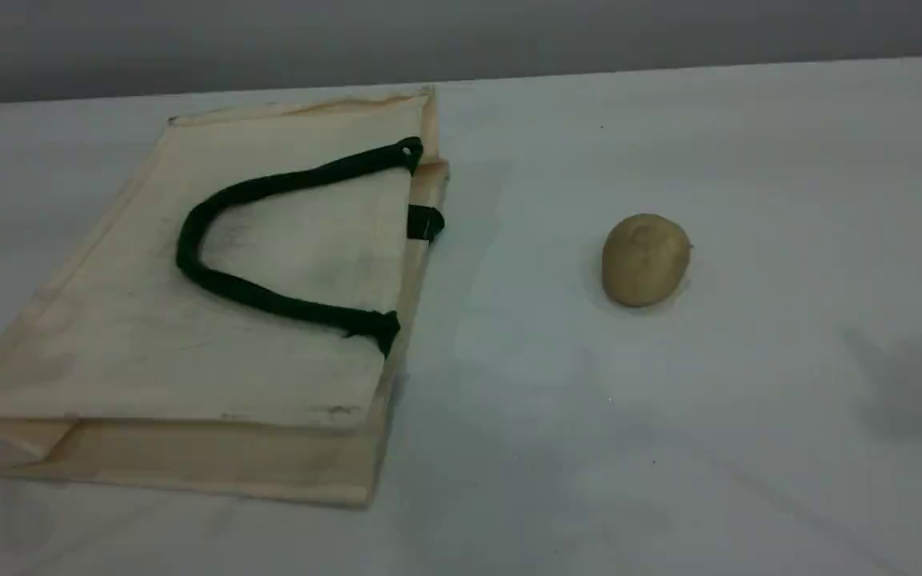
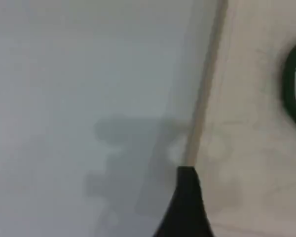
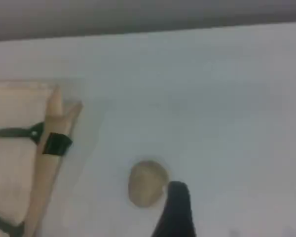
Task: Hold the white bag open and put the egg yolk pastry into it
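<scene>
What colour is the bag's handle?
Dark green handle, clearest in the scene view.

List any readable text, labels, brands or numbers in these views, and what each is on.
None readable.
The bag is plain cream fabric with no print showing.
Its dark green tab carries no legible marking.
The pastry has only a faint round top mark, no characters.
The table is bare of writing.

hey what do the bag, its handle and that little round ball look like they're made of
White bag: likely stiff woven fabric, matte cream, creased at the folds. Handle: dark green rope, seemingly twisted cord. Egg yolk pastry: looks like baked dough, matte tan.
</scene>
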Motion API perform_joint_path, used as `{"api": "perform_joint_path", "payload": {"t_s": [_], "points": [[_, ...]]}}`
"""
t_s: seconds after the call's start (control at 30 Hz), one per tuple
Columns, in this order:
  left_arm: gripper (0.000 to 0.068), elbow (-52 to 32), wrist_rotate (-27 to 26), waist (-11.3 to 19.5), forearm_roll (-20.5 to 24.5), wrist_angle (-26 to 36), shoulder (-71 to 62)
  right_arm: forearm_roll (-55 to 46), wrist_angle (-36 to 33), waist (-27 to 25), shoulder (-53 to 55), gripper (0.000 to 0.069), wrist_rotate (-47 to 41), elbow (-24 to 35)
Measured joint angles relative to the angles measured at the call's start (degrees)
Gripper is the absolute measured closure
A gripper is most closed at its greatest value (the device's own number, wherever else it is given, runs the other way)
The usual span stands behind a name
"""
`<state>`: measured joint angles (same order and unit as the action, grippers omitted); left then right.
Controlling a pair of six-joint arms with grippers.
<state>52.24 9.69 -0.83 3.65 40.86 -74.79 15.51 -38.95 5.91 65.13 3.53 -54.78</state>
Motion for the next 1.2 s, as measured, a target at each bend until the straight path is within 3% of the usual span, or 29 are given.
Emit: {"api": "perform_joint_path", "payload": {"t_s": [0.2,0.47,0.9,1.2], "points": [[0.0157,1.07,-0.11,0.00,-1.10,-5.40,-8.35,0.00,3.17,0.00,4.32,0.0136,0.00,0.00],[0.0157,8.30,-2.91,-0.56,-5.27,-5.38,-20.33,1.16,5.00,0.00,7.92,0.0136,0.00,0.00],[0.0157,22.20,-2.09,-9.78,-6.85,-5.01,-38.37,1.15,5.17,0.00,8.89,0.0136,0.10,-0.06],[0.0157,22.35,-0.30,-10.35,-6.85,-3.28,-44.73,1.15,5.29,0.00,8.89,0.0136,0.00,-0.06]]}}
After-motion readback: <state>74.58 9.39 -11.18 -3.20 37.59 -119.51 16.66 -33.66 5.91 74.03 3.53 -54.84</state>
